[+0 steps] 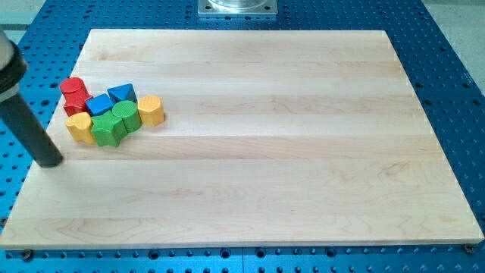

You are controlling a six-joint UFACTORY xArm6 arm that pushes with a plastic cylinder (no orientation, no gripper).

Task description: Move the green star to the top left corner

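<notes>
The green star (pixel 107 130) lies in a tight cluster of blocks near the board's left edge, at the cluster's bottom. It touches a green cylinder (pixel 126 115) on its right and a yellow block (pixel 79 127) on its left. My tip (pixel 50 162) rests on the board at the view's left, below and left of the cluster, a short gap from the yellow block. It touches no block.
The cluster also holds a red cylinder (pixel 72 86), a red block (pixel 76 105), a blue cube (pixel 98 104), a blue triangle (pixel 121 93) and a yellow hexagon (pixel 151 110). The wooden board (pixel 303 152) lies on a blue perforated table (pixel 455 76).
</notes>
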